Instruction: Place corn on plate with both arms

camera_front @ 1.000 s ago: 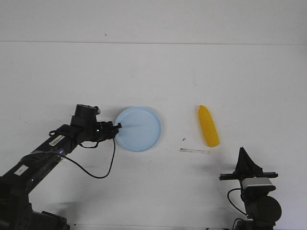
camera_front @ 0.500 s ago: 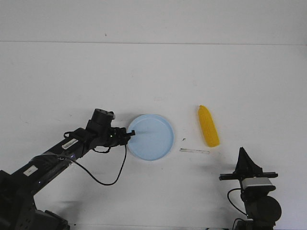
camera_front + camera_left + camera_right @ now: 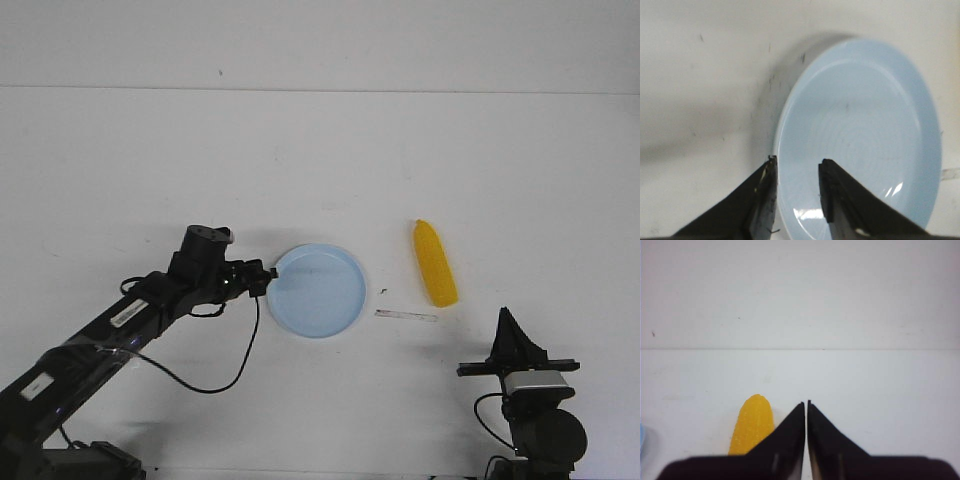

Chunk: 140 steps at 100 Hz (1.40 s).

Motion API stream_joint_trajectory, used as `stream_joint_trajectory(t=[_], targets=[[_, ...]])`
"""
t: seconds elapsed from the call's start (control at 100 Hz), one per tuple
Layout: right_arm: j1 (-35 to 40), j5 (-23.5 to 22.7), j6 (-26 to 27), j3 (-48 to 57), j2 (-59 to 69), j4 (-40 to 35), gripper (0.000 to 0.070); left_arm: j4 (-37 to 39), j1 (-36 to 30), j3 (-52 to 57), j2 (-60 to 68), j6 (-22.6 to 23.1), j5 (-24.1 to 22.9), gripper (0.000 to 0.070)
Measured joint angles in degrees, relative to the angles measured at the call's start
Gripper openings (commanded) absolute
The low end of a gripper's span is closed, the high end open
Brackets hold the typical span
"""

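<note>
The pale blue plate [image 3: 320,290] lies on the white table, left of centre. My left gripper [image 3: 268,277] is at its left rim. In the left wrist view its jaws [image 3: 797,167] stand apart and straddle the plate's [image 3: 860,135] rim, one finger outside, one over the inside, so it is open. The yellow corn [image 3: 434,263] lies to the right of the plate, apart from it. My right gripper [image 3: 506,314] is shut and empty near the front right, short of the corn. In the right wrist view the corn [image 3: 752,425] is just beside the shut fingertips [image 3: 806,402].
A thin pale strip [image 3: 405,316] lies on the table between the plate and the corn, near the corn's lower end. The table's far edge meets the wall at the back [image 3: 320,90].
My left arm has slid the plate to the right, toward the corn. The right arm and the corn have not moved.
</note>
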Motion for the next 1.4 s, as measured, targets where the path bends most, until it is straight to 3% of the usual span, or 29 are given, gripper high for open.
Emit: stream_joint_trajectory(t=[0.09,0.24,0.48,0.61,0.76,0.92,1.2,1.4], targets=[[0.00,0.00,0.00,0.00,0.00,0.00,0.0005,2.93,1.53,-0.96,-5.03,0.87,-2.95,0.0000],[0.00,0.00,0.00,0.00,0.00,0.00,0.0005,8.59,4.90,-6.88,-12.26,5.99,-5.70,0.0000],[0.00,0.00,0.00,0.00,0.00,0.00,0.0005,14.51,11.87,-15.78,-24.24,23.06,-12.59,0.0001],[0.00,0.00,0.00,0.00,0.00,0.00,0.0005,18.18,16.20,-19.52,-31.45,27.65,-14.27,0.0001],[0.00,0.00,0.00,0.00,0.00,0.00,0.0005,23.26,21.38,-23.80,-40.72,29.00,-14.56,0.0001],[0.00,0.00,0.02,0.00,0.00,0.00,0.0005,23.32,24.63,-29.38,-50.36,29.29,-14.56,0.0001],[0.00,0.00,0.02,0.00,0.00,0.00,0.0005,22.88,25.16,-38.42,-64.59,29.24,-14.53,0.0001],[0.00,0.00,0.00,0.00,0.00,0.00,0.0005,18.23,25.16,-39.21,-70.42,29.24,-14.51,0.0001]])
